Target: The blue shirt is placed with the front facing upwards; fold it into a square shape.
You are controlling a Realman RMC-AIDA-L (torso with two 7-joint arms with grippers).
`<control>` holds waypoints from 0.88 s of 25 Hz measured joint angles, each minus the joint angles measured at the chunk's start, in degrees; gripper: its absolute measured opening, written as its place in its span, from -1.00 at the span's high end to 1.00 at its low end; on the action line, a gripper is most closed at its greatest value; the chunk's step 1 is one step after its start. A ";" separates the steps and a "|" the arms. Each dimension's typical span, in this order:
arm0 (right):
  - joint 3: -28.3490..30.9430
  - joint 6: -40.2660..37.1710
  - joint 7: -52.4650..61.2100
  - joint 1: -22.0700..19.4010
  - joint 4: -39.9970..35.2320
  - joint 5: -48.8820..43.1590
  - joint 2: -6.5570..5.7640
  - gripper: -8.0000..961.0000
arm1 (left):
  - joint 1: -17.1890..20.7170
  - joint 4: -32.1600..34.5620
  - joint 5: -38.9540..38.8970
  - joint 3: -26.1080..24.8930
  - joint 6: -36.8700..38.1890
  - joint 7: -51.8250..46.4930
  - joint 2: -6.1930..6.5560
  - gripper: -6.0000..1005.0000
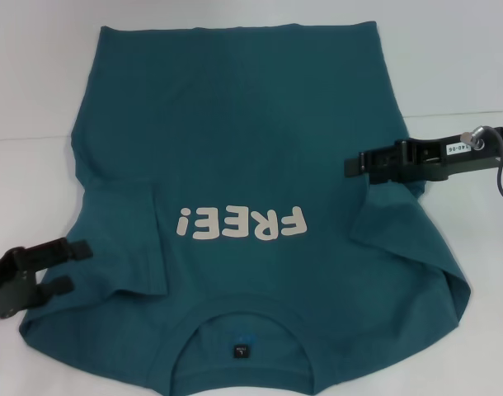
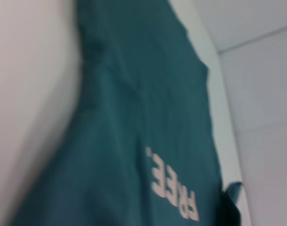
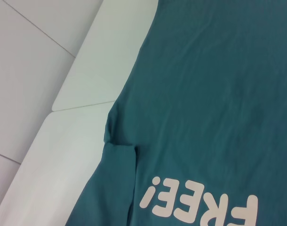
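— At my left edge of the table [image 1: 449, 58]: what is entered first?

— Item one, my left gripper [image 1: 60, 266]: fingers spread apart, nothing between them, hovering just beside the folded-in left sleeve [image 1: 128, 239].

— And on your right side?

— Item two, my right gripper [image 1: 354, 165]: over the shirt's right edge, near the other sleeve; whether its fingers are parted, I cannot tell.

— The garment itself?

— Item three, the blue shirt [image 1: 235, 124]: spread flat on the white table, front up, "FREE!" print [image 1: 241, 222] showing, collar [image 1: 243, 318] nearest me with a small dark label [image 1: 240, 351], hem at the far side, both sleeves folded inward.
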 joint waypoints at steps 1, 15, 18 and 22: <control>0.01 -0.03 -0.02 0.05 0.06 -0.09 -0.04 -0.37 | 0.02 -0.12 0.64 -0.54 -0.26 -0.61 0.03 -0.61; 0.03 0.38 -1.37 0.14 2.83 -0.06 -0.41 -0.37 | 1.21 -0.39 7.71 -5.55 -6.75 -0.07 0.23 -0.61; 0.03 0.62 -1.38 0.12 2.85 0.04 -0.42 -0.37 | 1.09 -0.60 7.74 -5.27 -7.88 0.18 0.06 -0.61; 0.03 0.82 -1.40 0.10 2.85 0.04 -0.45 -0.37 | 0.78 -1.68 7.84 -4.89 -9.91 0.90 0.17 -0.61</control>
